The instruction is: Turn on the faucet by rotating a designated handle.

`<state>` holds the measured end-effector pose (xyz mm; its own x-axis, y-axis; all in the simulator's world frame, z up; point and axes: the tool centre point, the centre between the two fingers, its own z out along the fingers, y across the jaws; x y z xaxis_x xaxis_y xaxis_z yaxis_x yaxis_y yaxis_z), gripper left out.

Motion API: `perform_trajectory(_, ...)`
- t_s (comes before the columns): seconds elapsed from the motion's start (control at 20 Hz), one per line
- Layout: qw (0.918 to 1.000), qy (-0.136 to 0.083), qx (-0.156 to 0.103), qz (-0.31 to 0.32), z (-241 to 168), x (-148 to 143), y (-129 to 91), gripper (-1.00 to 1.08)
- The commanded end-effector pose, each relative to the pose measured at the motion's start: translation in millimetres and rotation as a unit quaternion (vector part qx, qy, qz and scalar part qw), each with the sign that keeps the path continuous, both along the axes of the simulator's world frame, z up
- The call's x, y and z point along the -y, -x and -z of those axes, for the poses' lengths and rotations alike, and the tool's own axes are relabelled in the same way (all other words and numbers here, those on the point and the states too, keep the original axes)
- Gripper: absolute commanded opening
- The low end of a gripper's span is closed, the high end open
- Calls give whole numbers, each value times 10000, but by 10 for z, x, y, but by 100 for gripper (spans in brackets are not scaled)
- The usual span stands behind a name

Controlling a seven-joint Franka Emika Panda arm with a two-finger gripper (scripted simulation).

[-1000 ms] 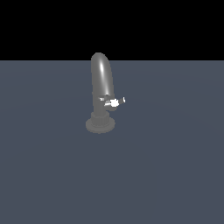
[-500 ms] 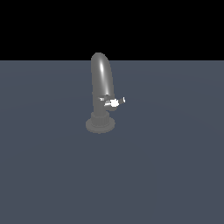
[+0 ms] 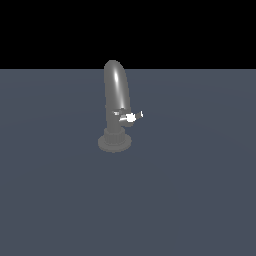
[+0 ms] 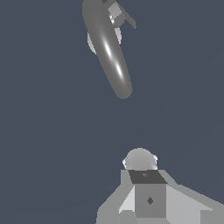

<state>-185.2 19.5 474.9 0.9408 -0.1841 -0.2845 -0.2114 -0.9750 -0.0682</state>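
The faucet [image 3: 116, 95] is a glossy grey arched spout on a round stepped base, standing upright on the dark blue-grey floor. Its handle [image 3: 131, 117], a small silvery lever with a bright white tip, juts from the lower stem toward the exterior view's right. In the wrist view the faucet [image 4: 109, 50] is seen from above and the handle [image 4: 120, 15] sticks out near its base. The gripper fingers show at the bottom of the wrist view, and nothing touches the handle.
A pale grey blocky piece of the robot with a rounded dome [image 4: 140, 159] sits at the edge of the wrist view, well apart from the faucet. The floor [image 3: 200, 200] is flat and plain.
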Motion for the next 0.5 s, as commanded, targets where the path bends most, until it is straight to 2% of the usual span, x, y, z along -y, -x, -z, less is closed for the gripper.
perform_trajectory(0.0, 9996, -59, -213, 166, 25, -24, -128, -100)
perform_trajectory(0.45, 9918, -276, -983, 764, 160, -76, -585, -100)
